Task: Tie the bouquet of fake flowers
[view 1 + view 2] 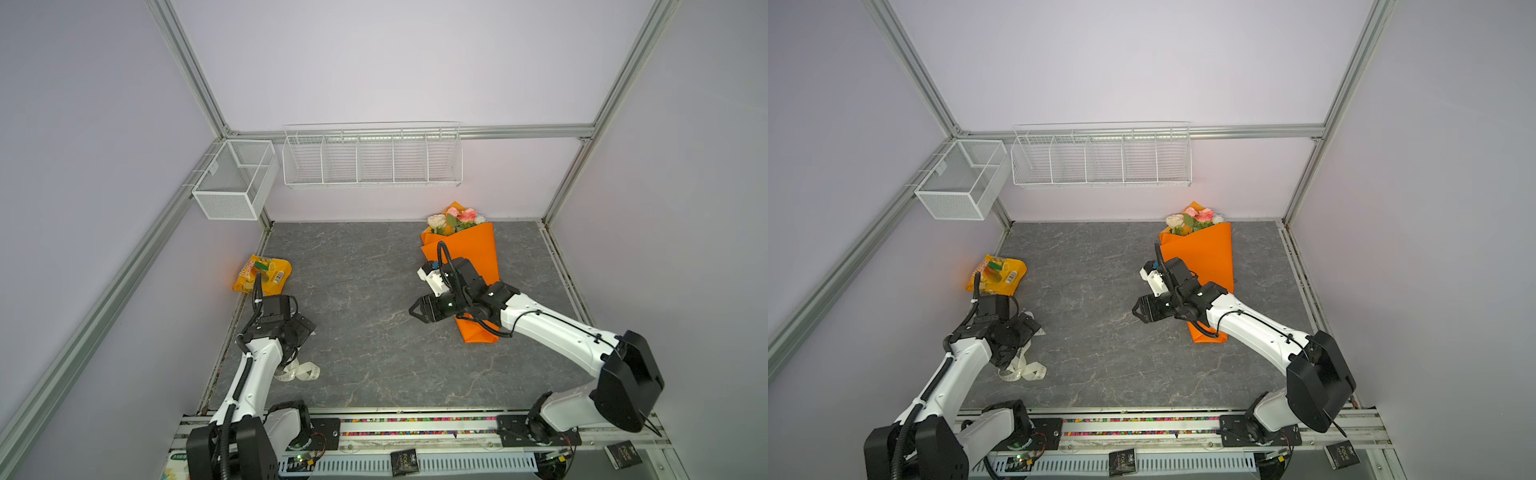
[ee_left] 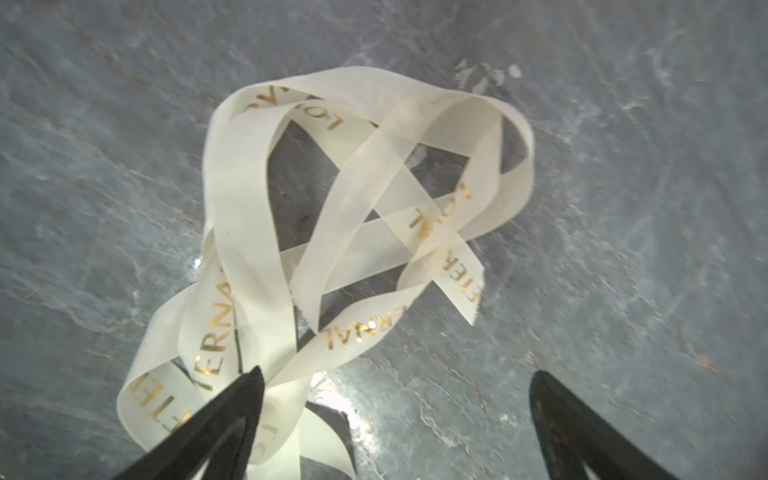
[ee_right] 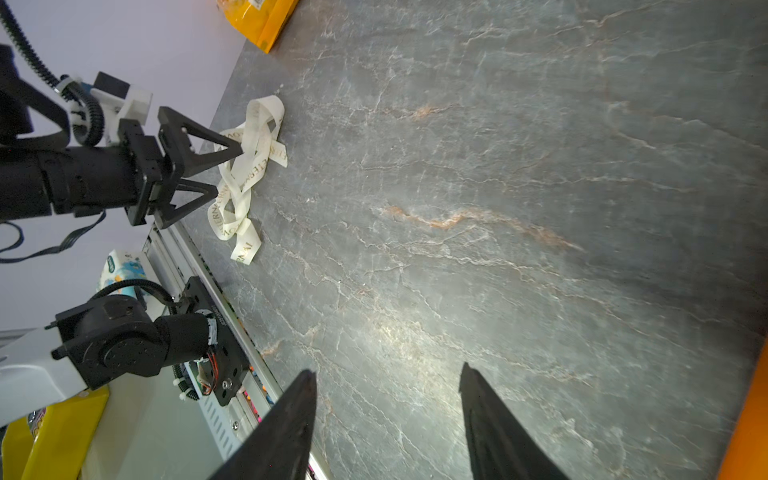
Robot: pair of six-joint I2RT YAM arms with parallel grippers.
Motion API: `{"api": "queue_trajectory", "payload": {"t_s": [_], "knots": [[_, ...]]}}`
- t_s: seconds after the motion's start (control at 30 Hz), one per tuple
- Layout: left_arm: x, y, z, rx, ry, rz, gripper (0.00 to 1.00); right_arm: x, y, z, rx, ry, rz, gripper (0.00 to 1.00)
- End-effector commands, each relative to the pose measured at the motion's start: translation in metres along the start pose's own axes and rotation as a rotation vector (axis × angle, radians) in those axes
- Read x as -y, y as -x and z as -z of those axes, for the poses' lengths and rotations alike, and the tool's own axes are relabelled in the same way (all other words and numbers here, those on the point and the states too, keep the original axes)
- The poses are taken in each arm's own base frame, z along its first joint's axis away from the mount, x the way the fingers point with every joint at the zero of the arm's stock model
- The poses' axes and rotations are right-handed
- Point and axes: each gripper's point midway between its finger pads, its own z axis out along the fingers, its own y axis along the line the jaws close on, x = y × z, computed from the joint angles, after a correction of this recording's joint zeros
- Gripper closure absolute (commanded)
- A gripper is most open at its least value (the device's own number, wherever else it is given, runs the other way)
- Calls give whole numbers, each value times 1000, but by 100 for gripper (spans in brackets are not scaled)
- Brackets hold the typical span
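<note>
1. Bouquet of fake flowers [image 1: 465,253]: lies on the table [image 1: 365,291] at far right, wrapped in an orange paper cone. Blooms point at the far wall, narrow end points near. Same in both top views.
2. Ribbon [image 2: 245,208]: cream with gold print, in a loose tangle at near left, well apart from the bouquet. Nothing is wound round the cone where it shows, though the right arm hides part of its narrow end.
3. Left gripper [image 2: 397,386]: jaws spread wide, hanging right over the ribbon heap. One fingertip overlaps a loop in the left wrist view; can't tell whether it touches. Nothing is clamped.
4. Right gripper [image 3: 386,374]: jaws apart, bare table between them, holding nothing. It sits just left of the cone, pointing left, with the forearm crossing over the narrow end.
5. Snack bag [image 1: 266,272]: yellow, far left edge. Not part of the job.
6. Progress, my read: early. Flowers are wrapped and placed; the tie isn't started.
7. Left to do: pinch the ribbon, carry it across to the right, pass it round the narrow part of the cone, then knot it using both arms.
8. Risk: the ribbon is tangled, so a grab mid-heap will likely lift a knot of loops and not a free end.
</note>
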Motion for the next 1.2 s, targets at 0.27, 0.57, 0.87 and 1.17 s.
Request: {"api": "queue_trajectory", "payload": {"t_s": [0.27,0.57,0.87,1.17], "knots": [[-8,21,-28,8,150,-50,4,-6,9,-1,20,-16,40,42],[15,-19,-60,-220,12,-130,44,4,7,3,26,-75,23,43],[68,-62,-44,-291,-134,-357,85,23,2,28,73,-171,-14,43],[162,-175,1,-414,-386,-657,100,62,-11,49,135,-167,-243,43]]}}
